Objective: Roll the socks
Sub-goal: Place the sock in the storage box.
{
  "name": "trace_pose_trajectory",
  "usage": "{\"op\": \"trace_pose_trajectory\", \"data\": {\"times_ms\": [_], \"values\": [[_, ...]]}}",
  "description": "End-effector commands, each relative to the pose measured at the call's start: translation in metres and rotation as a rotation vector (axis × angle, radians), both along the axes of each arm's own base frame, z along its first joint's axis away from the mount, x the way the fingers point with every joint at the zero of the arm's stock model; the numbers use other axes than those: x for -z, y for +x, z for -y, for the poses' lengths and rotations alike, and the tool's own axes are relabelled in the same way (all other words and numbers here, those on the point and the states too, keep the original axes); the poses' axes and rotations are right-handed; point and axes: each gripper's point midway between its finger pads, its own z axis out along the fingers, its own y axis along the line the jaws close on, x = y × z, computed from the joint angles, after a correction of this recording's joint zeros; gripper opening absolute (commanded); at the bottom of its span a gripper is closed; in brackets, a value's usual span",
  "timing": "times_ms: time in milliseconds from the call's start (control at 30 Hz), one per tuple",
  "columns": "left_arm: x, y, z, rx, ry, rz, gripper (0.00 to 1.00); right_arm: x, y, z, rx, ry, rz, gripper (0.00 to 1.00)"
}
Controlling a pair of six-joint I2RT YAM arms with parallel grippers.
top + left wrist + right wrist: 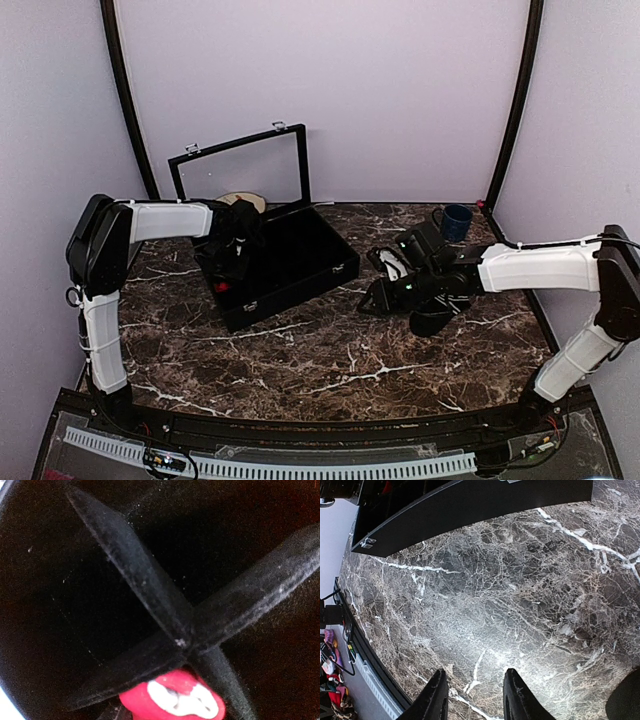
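arms: 2, left arm (100, 250) and right arm (540, 268)
case (290, 270): 1, black, far left
mug (457, 222): 1, blue, far right
red sock (175, 700): 1, in the case

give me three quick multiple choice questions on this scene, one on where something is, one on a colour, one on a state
1. Where is the red and white fabric bundle?
A. on the floor
B. inside the black divided case, by its crossing dividers
C. hanging on the wall

2. What colour is the handled mug at the back right of the dark marble table?
A. yellow
B. dark blue
C. white

3. How does the right gripper stand?
A. shut tight and empty
B. shut on the mug
C. open, nothing between its fingers

Answers:
1 B, the left wrist view shows the bundle against the black dividers inside the case.
2 B, the top view shows a dark blue mug.
3 C, the right wrist view shows both fingers apart with only marble between them.
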Motion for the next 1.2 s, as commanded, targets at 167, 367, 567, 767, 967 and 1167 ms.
{"op": "trace_pose_trajectory", "data": {"times_ms": [167, 367, 567, 767, 967, 1167], "values": [[0.004, -0.013, 0.02, 0.01, -0.074, -0.061, 0.41, -0.013, 0.013, -0.009, -0.004, 0.028, 0.036, 0.36], [-0.017, -0.008, 0.023, -0.006, -0.103, -0.013, 0.41, -0.011, 0.014, -0.012, -0.017, 0.024, 0.039, 0.36], [-0.032, -0.006, 0.024, -0.007, -0.12, 0.019, 0.42, -0.013, 0.017, -0.014, -0.021, 0.027, 0.044, 0.36], [-0.039, -0.009, 0.017, -0.012, -0.099, 0.031, 0.46, -0.014, 0.017, -0.015, -0.025, 0.029, 0.047, 0.36], [-0.047, -0.009, 0.013, -0.029, -0.094, 0.051, 0.49, -0.015, 0.017, -0.015, -0.029, 0.03, 0.05, 0.36], [-0.055, -0.009, 0.008, -0.049, -0.073, 0.075, 0.51, -0.016, 0.017, -0.016, -0.033, 0.03, 0.052, 0.36]]}}
